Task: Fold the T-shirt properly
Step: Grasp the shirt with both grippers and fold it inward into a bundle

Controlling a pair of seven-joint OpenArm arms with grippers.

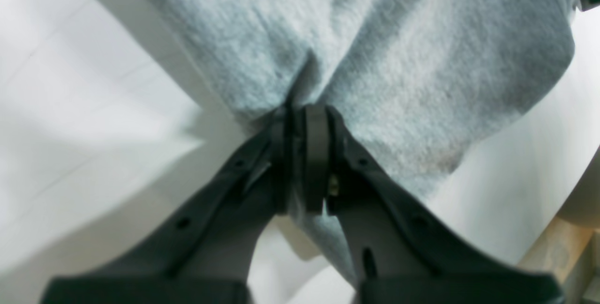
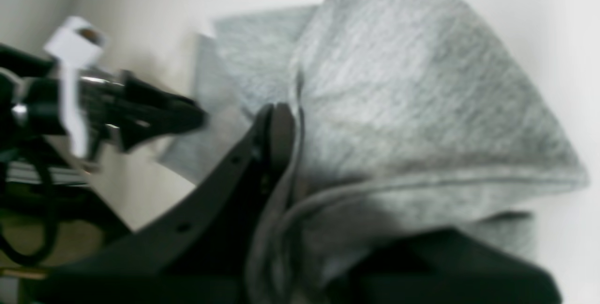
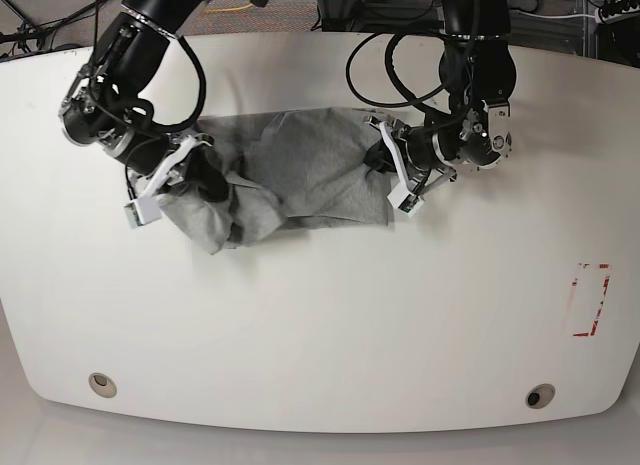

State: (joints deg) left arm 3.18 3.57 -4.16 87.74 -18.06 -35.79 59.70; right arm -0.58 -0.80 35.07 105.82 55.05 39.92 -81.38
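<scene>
The heather-grey T-shirt [image 3: 300, 175] lies bunched and wrinkled on the white table [image 3: 320, 325], with no lettering showing. My left gripper [image 3: 380, 157] is at the shirt's right edge. In the left wrist view it [image 1: 304, 109] is shut on a pinched fold of the T-shirt [image 1: 375, 55]. My right gripper [image 3: 213, 180] is at the shirt's left end, where the cloth is lifted and folded over. In the right wrist view it [image 2: 288, 111] is shut on the T-shirt [image 2: 398, 107], and the fabric drapes over and hides one finger.
A red-outlined rectangle [image 3: 588, 300] is marked on the table at the right. Two round holes [image 3: 100, 383] [image 3: 540, 396] sit near the front edge. Cables and stands crowd the back edge. The other arm [image 2: 140, 111] shows at the left of the right wrist view.
</scene>
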